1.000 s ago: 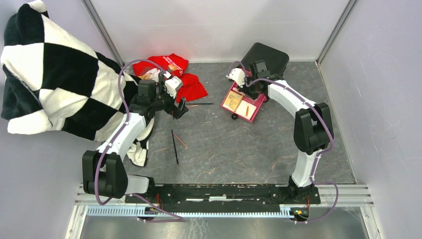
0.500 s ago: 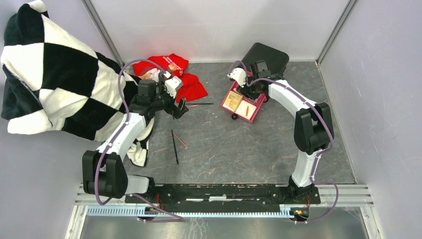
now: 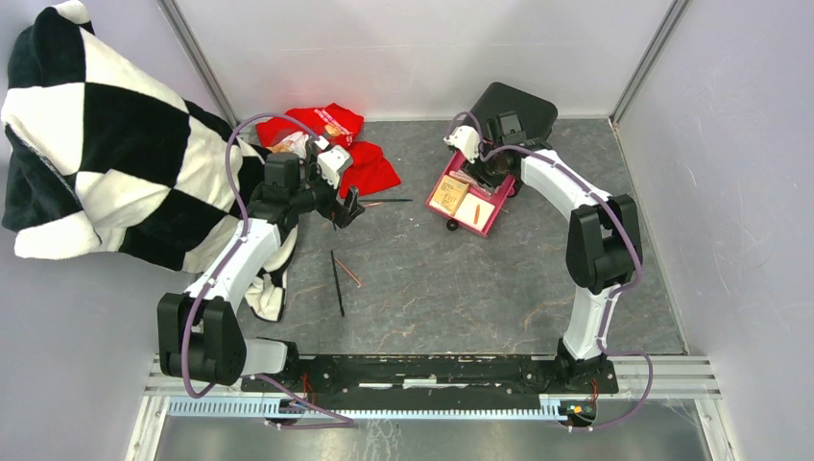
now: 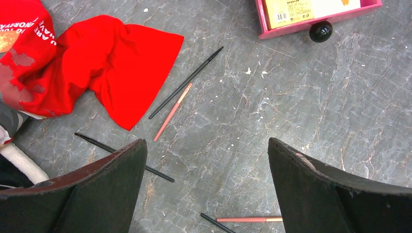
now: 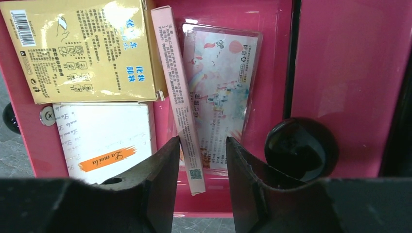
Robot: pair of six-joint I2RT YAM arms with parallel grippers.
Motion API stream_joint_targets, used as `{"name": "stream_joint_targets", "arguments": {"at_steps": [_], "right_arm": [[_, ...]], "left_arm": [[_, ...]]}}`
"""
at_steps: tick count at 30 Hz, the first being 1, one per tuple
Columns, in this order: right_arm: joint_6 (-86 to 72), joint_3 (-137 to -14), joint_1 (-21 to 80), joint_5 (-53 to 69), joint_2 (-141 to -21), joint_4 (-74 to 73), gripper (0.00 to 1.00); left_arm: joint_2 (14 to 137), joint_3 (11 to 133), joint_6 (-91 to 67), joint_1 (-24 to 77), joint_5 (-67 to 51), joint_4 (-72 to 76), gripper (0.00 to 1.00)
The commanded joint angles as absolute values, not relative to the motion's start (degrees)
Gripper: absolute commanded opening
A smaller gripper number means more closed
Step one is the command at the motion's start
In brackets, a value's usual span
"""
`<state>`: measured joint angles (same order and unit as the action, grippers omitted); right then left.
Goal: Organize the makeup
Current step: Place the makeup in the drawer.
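My left gripper is open wide and empty above the grey floor, beside the red cloth. Thin black pencils and pink-brown pencils lie loose below it. In the top view one black pencil lies nearer the arms. My right gripper hangs over the pink drawer. Its jaws stand a little apart around the end of a pink stick box, not pinching it. A yellow box, a white card and a patterned packet also lie in the drawer.
A red cloth lies at the back left. A black-and-white checkered blanket covers the left side. The black box stands behind the drawer. A black round knob shows by my right finger.
My right gripper has shifted slightly toward the back over the drawer. My left gripper has barely moved and stays open.
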<state>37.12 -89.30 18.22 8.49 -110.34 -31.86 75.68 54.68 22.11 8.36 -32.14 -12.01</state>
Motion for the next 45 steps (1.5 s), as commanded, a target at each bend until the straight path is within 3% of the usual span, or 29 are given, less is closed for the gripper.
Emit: {"name": "stream_joint_targets", "arguments": {"at_steps": [1, 7, 19, 31, 34, 39, 45], "right_arm": [[36.5, -92.2, 17.4, 7.7, -110.9, -32.1, 0.45], [36.3, -93.3, 16.7, 8.3, -111.4, -32.2, 0.43], [35.7, -94.7, 15.5, 10.0, -112.3, -33.8, 0.18], [33.0, -98.6, 13.6, 15.2, -114.2, -38.1, 0.14], [32.8, -98.7, 13.4, 15.4, -114.2, -38.5, 0.20], [32.7, -97.0, 13.3, 15.9, -111.8, -37.4, 0.47], [32.6, -93.5, 13.3, 18.5, -106.6, -35.6, 0.52]], "left_arm": [[73.8, 54.7, 22.9, 8.3, -33.8, -10.0, 1.00], [73.4, 54.5, 22.8, 8.3, -33.8, -9.6, 1.00], [73.3, 54.5, 22.8, 8.3, -33.9, -9.5, 1.00], [72.8, 54.1, 22.5, 8.3, -34.7, -9.4, 1.00], [72.7, 54.1, 22.4, 8.3, -35.0, -9.4, 1.00], [72.4, 54.1, 22.3, 8.3, -35.2, -9.4, 1.00], [72.5, 53.8, 22.0, 8.4, -35.7, -9.1, 1.00]]}}
